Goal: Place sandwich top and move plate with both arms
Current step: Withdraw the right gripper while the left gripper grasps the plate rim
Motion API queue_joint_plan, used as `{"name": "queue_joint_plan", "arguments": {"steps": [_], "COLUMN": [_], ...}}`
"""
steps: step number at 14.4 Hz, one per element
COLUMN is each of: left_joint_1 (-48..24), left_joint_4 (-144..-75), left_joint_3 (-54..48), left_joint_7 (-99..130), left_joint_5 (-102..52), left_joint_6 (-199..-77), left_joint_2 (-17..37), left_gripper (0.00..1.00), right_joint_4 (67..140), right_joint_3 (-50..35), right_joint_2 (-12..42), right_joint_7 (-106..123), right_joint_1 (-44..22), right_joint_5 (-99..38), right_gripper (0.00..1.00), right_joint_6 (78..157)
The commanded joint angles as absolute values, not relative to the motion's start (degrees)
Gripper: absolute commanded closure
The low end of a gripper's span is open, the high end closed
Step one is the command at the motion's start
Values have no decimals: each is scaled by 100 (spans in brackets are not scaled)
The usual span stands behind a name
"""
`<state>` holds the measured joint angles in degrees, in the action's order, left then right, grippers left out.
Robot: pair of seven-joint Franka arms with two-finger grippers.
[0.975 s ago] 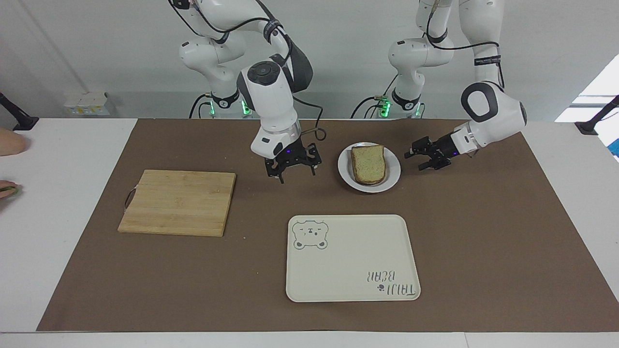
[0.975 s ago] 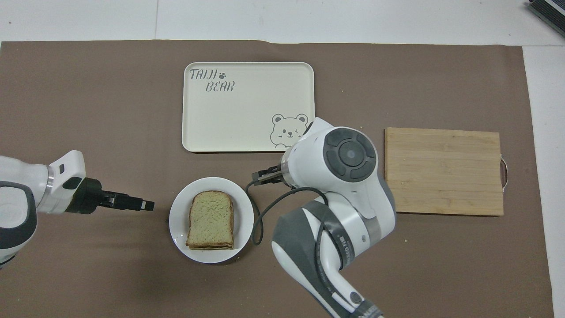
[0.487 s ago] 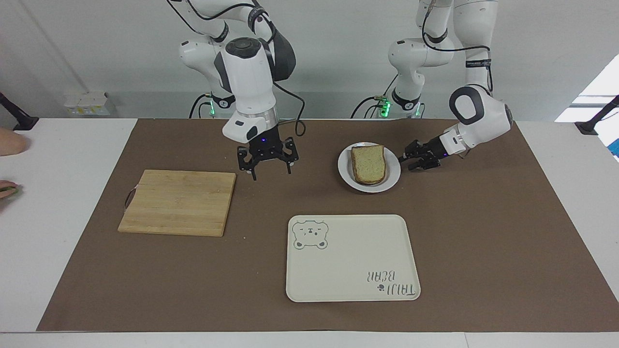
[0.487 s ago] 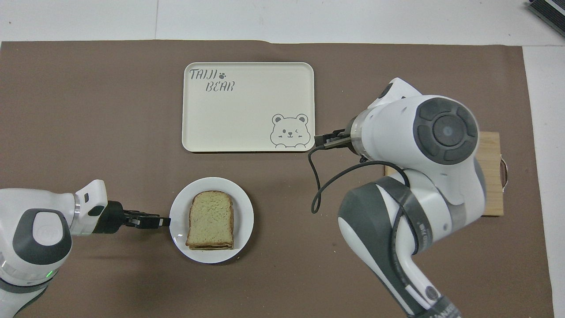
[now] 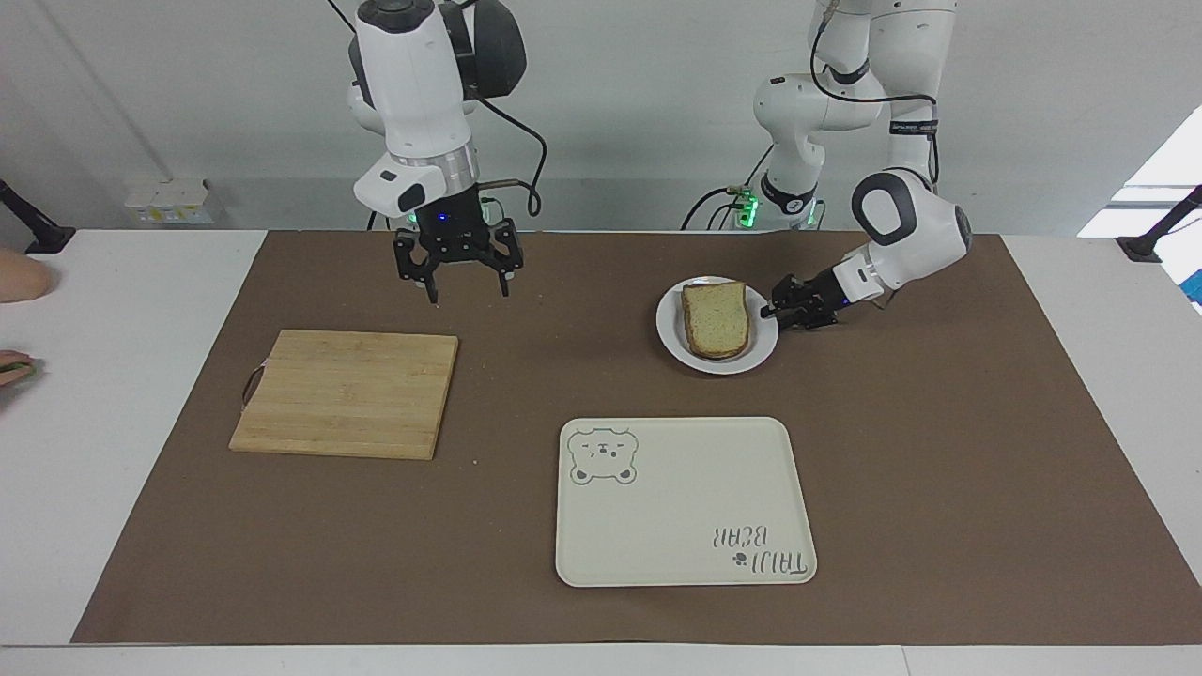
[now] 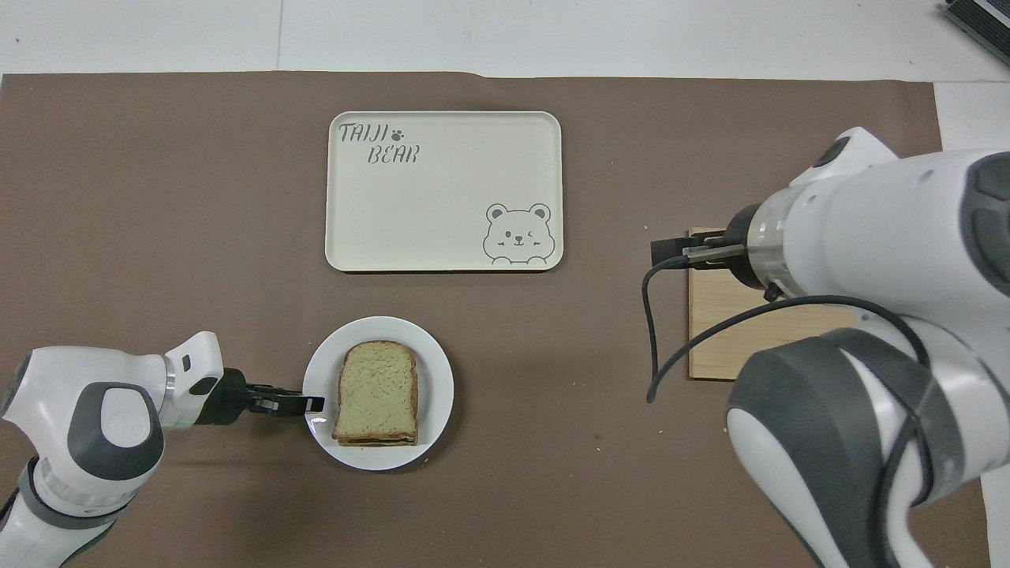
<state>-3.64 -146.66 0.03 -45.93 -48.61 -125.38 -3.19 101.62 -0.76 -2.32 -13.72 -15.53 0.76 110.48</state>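
The plate (image 5: 716, 325) is taken as landmark. It sits flat on the brown mat (image 5: 939, 451). The sandwich top (image 5: 716, 319) is already laid on it, squarely over what looks like a lower slice; from the overhead view the stack edges line up.

The left gripper (image 5: 778, 314) is at the plate rim on the left arm's side, low and tilted steeply down, its tips over the rim edge. Whether the rim is actually pinched cannot be told.

The right gripper (image 5: 461, 284) is held up in the air well away from the plate, toward the right arm's end, with fingers spread and nothing carried.

The tray (image 5: 684, 500) lies farther from the robots than the plate; the board (image 5: 346, 391) is toward the right arm's end.

Handling, as judged: the plate is stiff, smooth, probably slippery, so the thin rim is the only hold. One-sided lifting would tip it. The bread is soft, light and loose, so sliding is expected under any tilt. Two opposed rim holds and a level carry are advised.
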Motion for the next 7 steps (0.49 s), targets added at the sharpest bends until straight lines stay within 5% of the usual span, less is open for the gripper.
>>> {"name": "queue_joint_plan", "arguments": {"steps": [1, 3, 7], "left_joint_1": [-597, -676, -703], "left_joint_4": [-14818, -14844, -14950], "left_joint_3": [62, 62, 62], "left_joint_7": [-4685, -4685, -4676], "left_joint_5": [-5115, -5185, -5431], "left_joint_6": [-12849, -12885, -12903], "left_joint_2": [-334, -334, -325], "left_gripper": [62, 67, 100], "right_joint_4": [10204, 10187, 9503], "right_joint_3": [-62, -62, -61], "right_joint_2": [-404, -413, -422], "right_joint_7": [-1327, -1310, -1090], "right_joint_1": [-1214, -933, -616], "right_joint_5": [97, 97, 88], "right_gripper": [0, 0, 0], "right_joint_6": [10872, 10811, 9636]}}
